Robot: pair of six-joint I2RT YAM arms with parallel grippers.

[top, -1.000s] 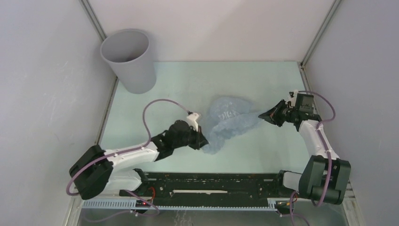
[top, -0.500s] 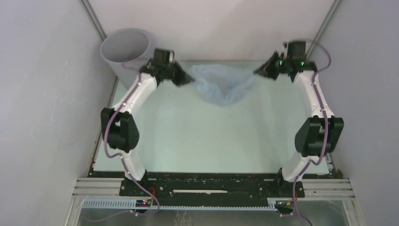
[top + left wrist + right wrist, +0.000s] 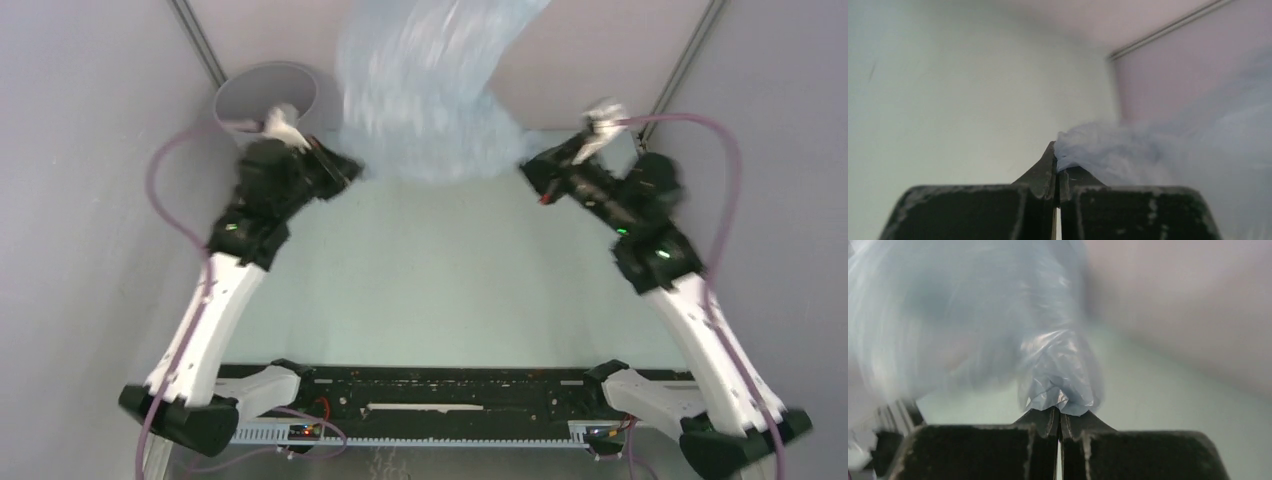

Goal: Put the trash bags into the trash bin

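Observation:
The pale blue-grey trash bag is stretched high in the air between both grippers, billowing up and blurred, reaching the top of the top view. My left gripper is shut on the bag's left edge, just right of the grey trash bin at the back left corner. My right gripper is shut on the bag's right edge. The left arm hides the bin's lower part.
White enclosure walls stand on the left, back and right. The pale green tabletop lies below the raised arms. A black rail runs along the near edge.
Both arms have lifted the bag off the table and raised it high. The bag now billows upward, and the left gripper is close beside the bin.

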